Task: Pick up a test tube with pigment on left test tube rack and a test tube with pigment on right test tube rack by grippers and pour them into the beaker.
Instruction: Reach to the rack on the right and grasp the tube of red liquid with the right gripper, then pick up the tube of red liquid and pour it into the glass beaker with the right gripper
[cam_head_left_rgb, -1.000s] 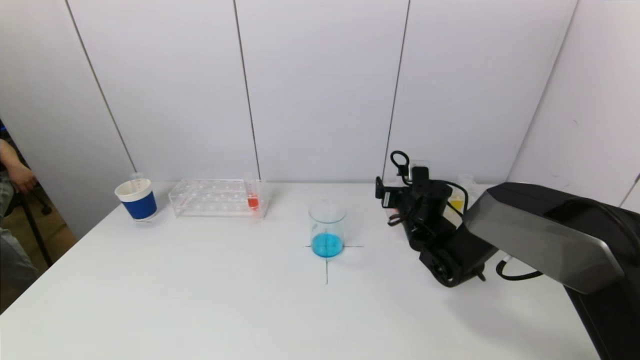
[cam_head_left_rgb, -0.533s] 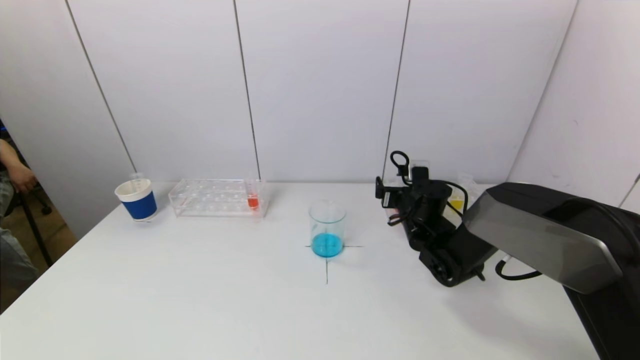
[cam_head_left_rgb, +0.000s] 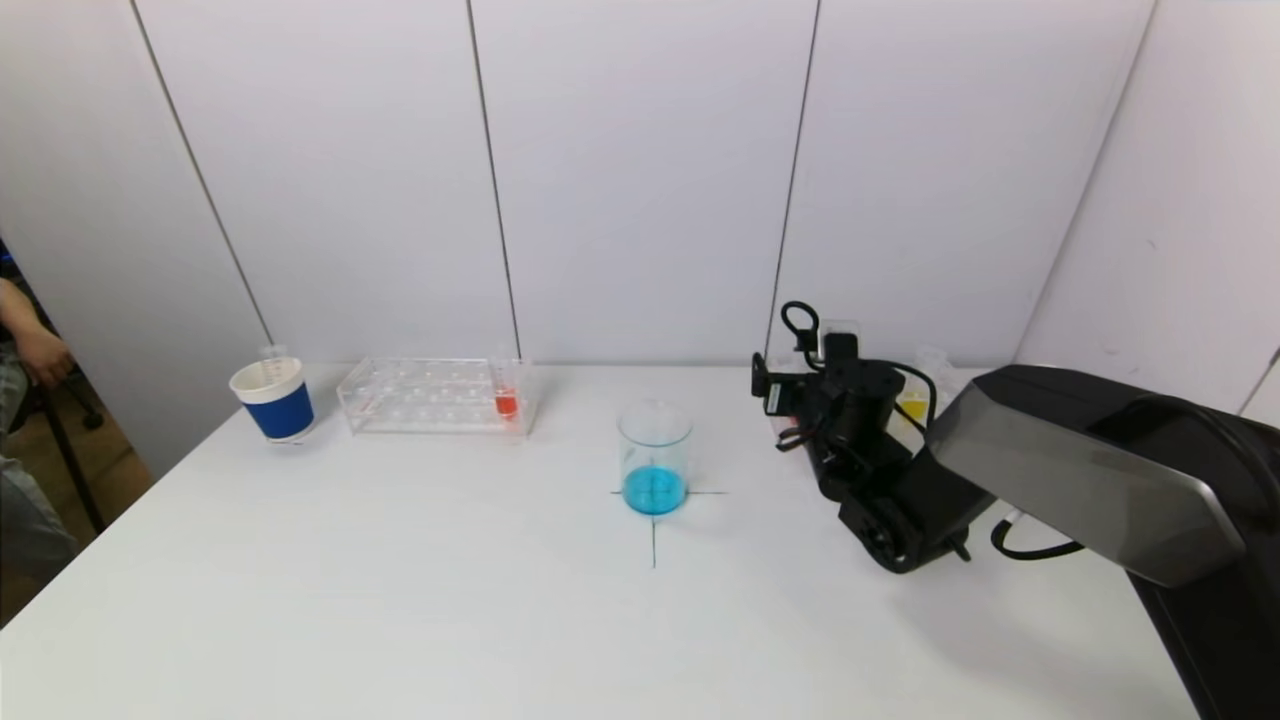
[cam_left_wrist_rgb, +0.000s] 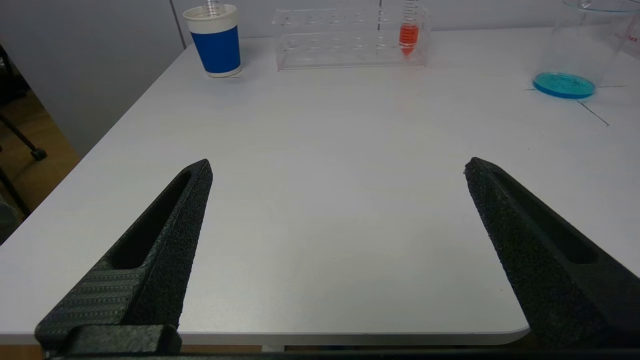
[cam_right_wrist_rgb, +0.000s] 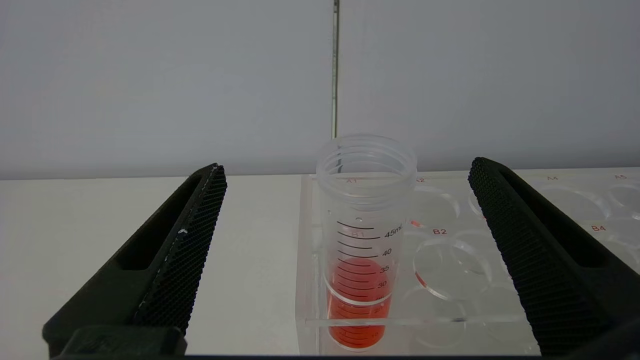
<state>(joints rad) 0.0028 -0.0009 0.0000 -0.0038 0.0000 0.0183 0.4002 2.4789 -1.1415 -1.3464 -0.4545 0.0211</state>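
The glass beaker with blue liquid stands on a cross mark mid-table. The left rack holds a tube of red pigment, which also shows in the left wrist view. My right gripper is open at the right rack. A tube of red-orange pigment stands in the rack's corner hole between the fingers, untouched. My right arm hides most of that rack in the head view. My left gripper is open and empty, high over the table's front edge.
A blue and white paper cup with an empty tube in it stands left of the left rack. Something yellow shows behind the right arm. A person's arm is at the far left beyond the table.
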